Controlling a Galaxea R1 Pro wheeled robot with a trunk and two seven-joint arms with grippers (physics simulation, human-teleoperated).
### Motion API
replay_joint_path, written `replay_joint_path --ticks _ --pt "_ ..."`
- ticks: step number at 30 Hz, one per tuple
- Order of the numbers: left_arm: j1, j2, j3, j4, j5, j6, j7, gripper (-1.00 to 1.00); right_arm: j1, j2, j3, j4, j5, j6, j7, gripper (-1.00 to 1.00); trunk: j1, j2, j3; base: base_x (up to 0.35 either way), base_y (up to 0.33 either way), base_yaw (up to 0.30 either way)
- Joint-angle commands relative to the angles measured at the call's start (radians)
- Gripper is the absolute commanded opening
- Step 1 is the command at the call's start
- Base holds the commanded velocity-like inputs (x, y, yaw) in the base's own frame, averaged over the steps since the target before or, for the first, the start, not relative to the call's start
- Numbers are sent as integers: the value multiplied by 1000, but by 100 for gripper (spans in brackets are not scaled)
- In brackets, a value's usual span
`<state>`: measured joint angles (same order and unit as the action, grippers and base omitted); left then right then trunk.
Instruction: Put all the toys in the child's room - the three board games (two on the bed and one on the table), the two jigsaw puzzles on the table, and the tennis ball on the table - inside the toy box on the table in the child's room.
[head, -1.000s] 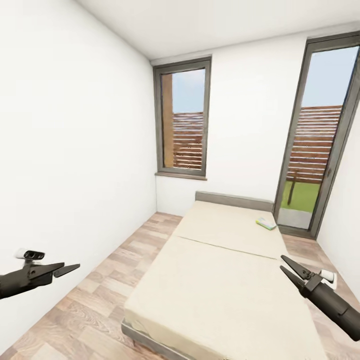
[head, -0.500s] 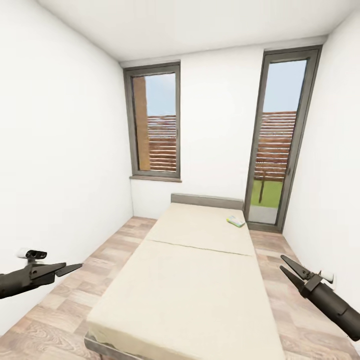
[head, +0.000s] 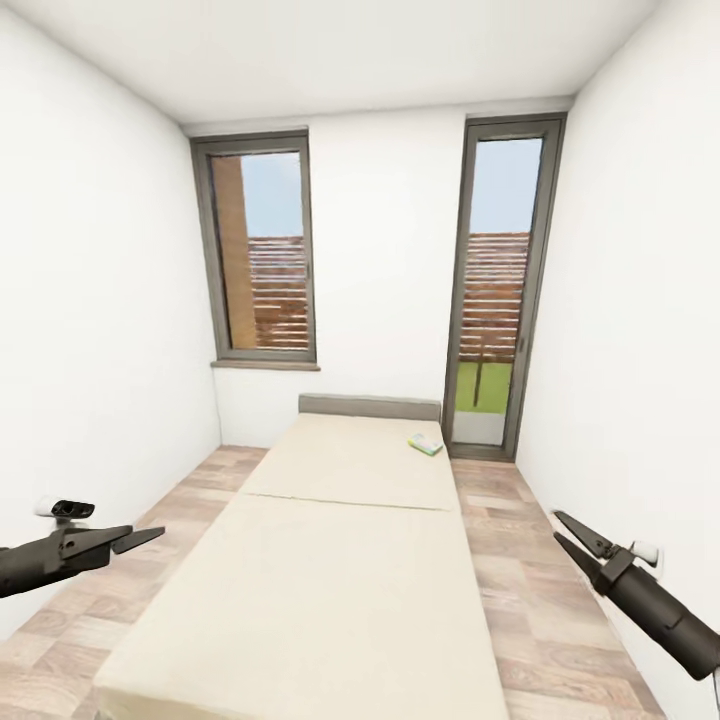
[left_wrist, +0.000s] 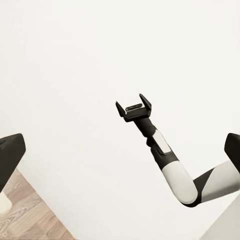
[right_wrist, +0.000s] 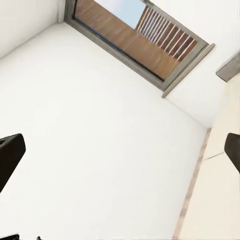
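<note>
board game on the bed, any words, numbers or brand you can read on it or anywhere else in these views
None can be read.
Small pale green-white board game near the headboard end of the bed: its print is too small and blurred to make out.
Walls, windows, floor, left claw and right claw: no text or signs show.

We hold our left gripper (head: 135, 541) low and pointing inward, its fingers parted with nothing between them. Our right gripper (head: 570, 530) is raised at a slant on its dark forearm, fingers likewise spread; it also shows in the left wrist view (left_wrist: 134, 106), jaws apart.
</note>
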<state>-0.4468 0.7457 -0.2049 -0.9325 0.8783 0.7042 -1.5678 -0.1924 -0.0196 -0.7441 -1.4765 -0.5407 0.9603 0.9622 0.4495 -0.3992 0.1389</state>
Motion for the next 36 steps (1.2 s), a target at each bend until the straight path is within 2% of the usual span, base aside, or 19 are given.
replay_joint_path --ticks 1,7,12,17,24,36 --pt "-1 1 -5 0 5 11 -3 100 -1 1 -1 1 4 2 -3 100 1 -1 1 23 -287 -198" --pt "-1 1 -4 0 5 11 -3 100 -1 1 3 2 8 -15 -46 100 1 -1 6 11 -298 -136" --pt "-1 1 -4 0 5 11 -3 100 -1 -1 20 -1 10 -24 -78 100 1 -1 7 -8 -305 -38" --pt "-1 1 -4 0 5 11 -3 100 -1 -7 46 -4 12 -27 -94 100 1 -1 8 -72 -300 -12" --pt "-1 1 -5 0 5 11 -3 100 -1 -14 57 -3 13 -29 -98 100 1 -1 6 -94 -269 -3" --pt "-1 1 -5 1 4 11 -3 100 -5 -18 101 4 15 -28 -116 100 1 -1 -11 -12 -56 0"
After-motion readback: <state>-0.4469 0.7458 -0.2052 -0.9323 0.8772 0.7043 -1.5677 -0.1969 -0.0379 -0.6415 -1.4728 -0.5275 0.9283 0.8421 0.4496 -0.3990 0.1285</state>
